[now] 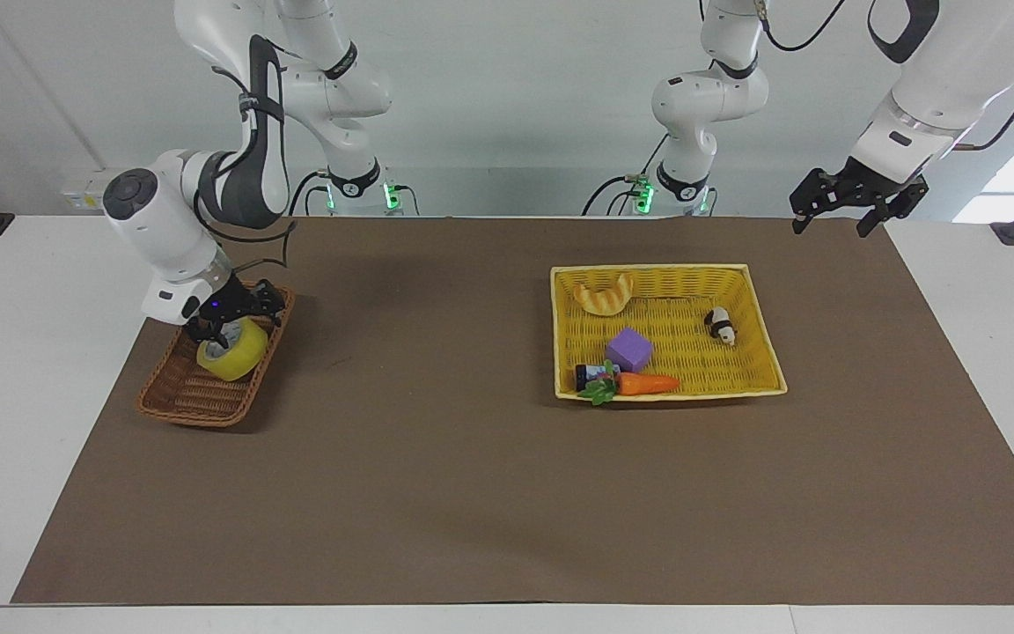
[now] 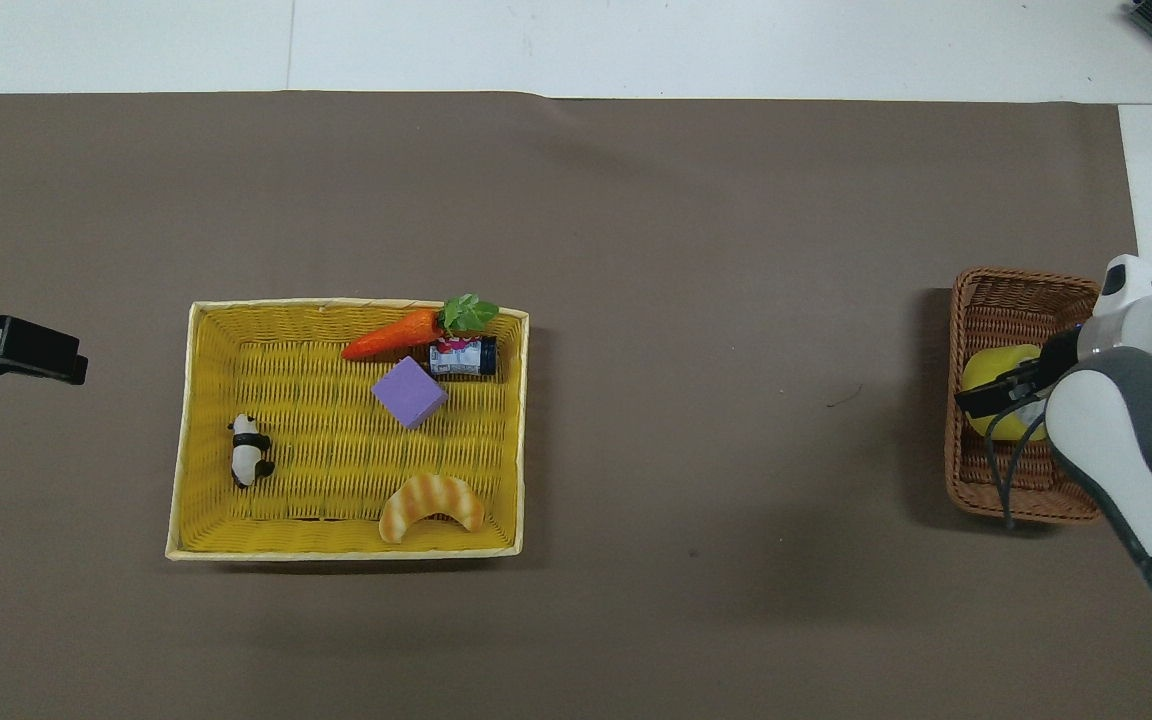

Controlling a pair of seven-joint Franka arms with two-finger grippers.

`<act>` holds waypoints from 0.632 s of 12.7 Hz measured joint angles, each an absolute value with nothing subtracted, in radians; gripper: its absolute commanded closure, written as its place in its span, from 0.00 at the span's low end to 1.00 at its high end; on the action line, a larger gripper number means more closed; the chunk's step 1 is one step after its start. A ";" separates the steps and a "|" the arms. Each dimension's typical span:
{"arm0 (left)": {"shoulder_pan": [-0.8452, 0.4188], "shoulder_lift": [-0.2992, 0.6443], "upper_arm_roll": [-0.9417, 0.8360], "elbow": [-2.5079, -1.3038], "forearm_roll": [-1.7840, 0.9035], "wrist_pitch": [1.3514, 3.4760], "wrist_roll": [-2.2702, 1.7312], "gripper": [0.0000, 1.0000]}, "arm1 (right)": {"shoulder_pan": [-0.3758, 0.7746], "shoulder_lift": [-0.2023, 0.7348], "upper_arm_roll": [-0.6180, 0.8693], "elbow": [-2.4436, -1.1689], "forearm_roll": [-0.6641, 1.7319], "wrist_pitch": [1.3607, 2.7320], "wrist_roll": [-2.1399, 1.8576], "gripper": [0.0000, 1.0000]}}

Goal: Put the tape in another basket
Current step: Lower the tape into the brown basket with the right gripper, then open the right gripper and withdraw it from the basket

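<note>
tape (image 1: pixel 231 358) is lying in the brown wicker basket (image 1: pixel 174 401) at the right arm's end of the table, tilted against the basket side that faces the middle of the table, its pale core facing up. right gripper (image 1: pixel 234 328) sits just over the roll, jaws spread apart, not clamped on it; whether a finger touches the roll, cannot tell. in the overhead view the right gripper (image 2: pixel 1004 388) partly covers the tape (image 2: pixel 996 364), and the arm hides one side of the brown wicker basket (image 2: pixel 986 290).

left gripper (image 1: pixel 841 204) hangs in the air over the mat's edge at the left arm's end, jaws released, holding nothing, waiting. overhead view shows only the black tip of the left gripper (image 2: pixel 26 350) at the frame edge.

yellow basket (image 1: pixel 762 330) sits on the brown mat (image 1: pixel 437 458) toward the left arm's end, well apart from the wicker one. inside it: croissant (image 1: pixel 604 294) nearest the robots, panda figure (image 1: pixel 720 326), purple cube (image 1: pixel 629 350), small bottle (image 1: pixel 591 376) touching the carrot (image 1: pixel 643 383), which lies along the rim farthest from the robots, leafy end beside the bottle.
</note>
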State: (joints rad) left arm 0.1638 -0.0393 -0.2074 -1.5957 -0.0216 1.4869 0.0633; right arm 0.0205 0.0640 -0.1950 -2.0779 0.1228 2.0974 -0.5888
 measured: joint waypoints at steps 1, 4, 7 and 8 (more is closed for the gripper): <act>0.164 -0.039 -0.207 -1.596 -0.022 1.487 0.063 0.00 | 0.023 0.047 -0.193 -2.060 0.136 2.078 -0.536 0.00; 0.164 -0.039 -0.207 -1.596 -0.022 1.487 0.063 0.00 | 0.083 -0.009 -0.188 -1.999 0.137 2.025 -0.299 0.00; 0.164 -0.039 -0.207 -1.596 -0.022 1.486 0.063 0.00 | 0.157 -0.036 -0.184 -1.883 0.083 1.874 -0.052 0.00; 0.164 -0.039 -0.207 -1.596 -0.022 1.486 0.063 0.00 | 0.171 -0.042 -0.183 -1.839 0.074 1.822 0.002 0.00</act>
State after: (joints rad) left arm 0.1638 -0.0393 -0.2075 -1.5957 -0.0216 1.4863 0.0633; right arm 0.1705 -0.0417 -0.1832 -1.8388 0.0737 1.8216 0.0021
